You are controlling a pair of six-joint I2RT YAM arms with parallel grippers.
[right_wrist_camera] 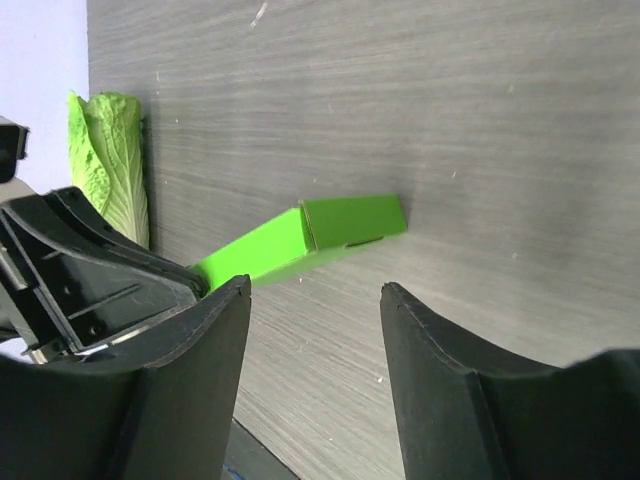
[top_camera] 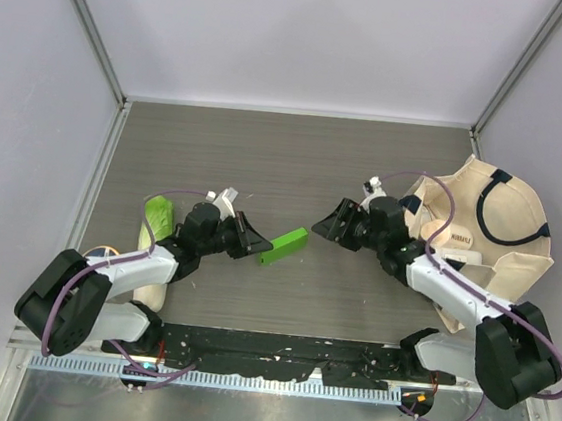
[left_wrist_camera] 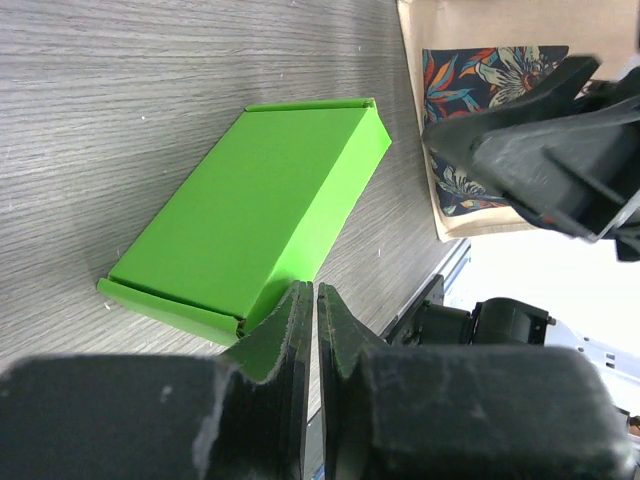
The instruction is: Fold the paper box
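Left fingers [left_wrist_camera: 335,335]: clamped on paper box [top_camera: 284,245] corner.
Right fingers [right_wrist_camera: 200,340]: spread, apart from the box's far end.
Long axis: points toward Right fingers.

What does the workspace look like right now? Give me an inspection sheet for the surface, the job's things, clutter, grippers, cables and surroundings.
Surface: dark wood-grain table, a few pale specks.
Job's things: green paper box, closed into a flat box shape, near the table's middle.
Clutter: cabbage at the left; beige tote bag at the right.
Grippers: left gripper shut on the box's edge; right gripper open, facing the box, not touching it.
Cables: purple cables loop along both arms, apart from the box.
Surroundings: plain pale walls; metal rails along the walls and the table's front.
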